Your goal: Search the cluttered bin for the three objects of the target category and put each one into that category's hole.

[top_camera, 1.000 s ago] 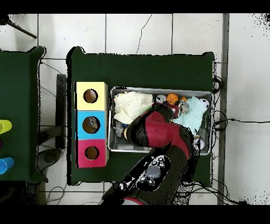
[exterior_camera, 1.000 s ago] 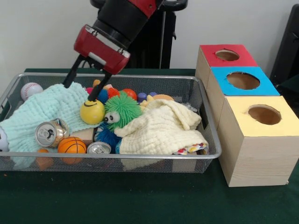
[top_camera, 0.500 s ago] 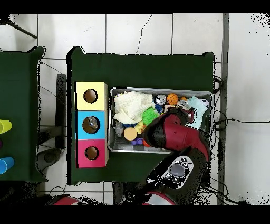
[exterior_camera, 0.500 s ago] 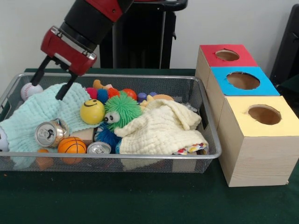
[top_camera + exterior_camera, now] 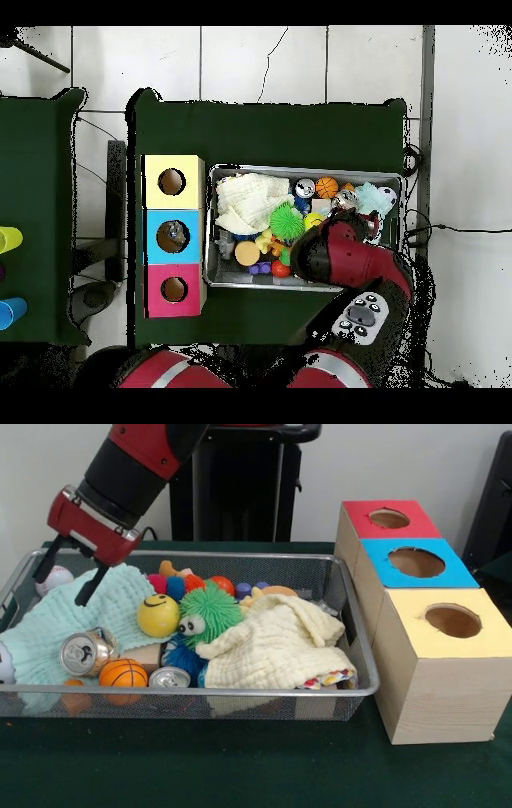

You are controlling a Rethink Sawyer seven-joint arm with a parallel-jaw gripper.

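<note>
**End effector over mint cloth, nothing held**

Step in hand, as I read it: picking the soda can from the bin's left part. End effector (image 5: 62, 580) hangs released, fingers spread and empty, between the baseball (image 5: 53, 578) and the soda can, just above the mint cloth (image 5: 76, 616). To do it well: come down toward the front with the can centred between the fingers, keep the tips clear of the cloth folds and the mesh wall, and close only once low around the can.

Wire bin (image 5: 240, 700), left to right: baseball, mint cloth, soda can (image 5: 82, 653), mini basketball (image 5: 122, 673), second can (image 5: 169, 678), yellow smiley ball (image 5: 158, 615), green fuzzy toy (image 5: 208, 610), small coloured toys behind it, cream cloth (image 5: 280, 644) covering the right end.

Right of the bin on the tabletop (image 5: 240, 768): yellow box (image 5: 444, 688), blue box (image 5: 416, 564), red box (image 5: 388, 520), each with a round hole on top; which hole takes cans I cannot tell.
</note>
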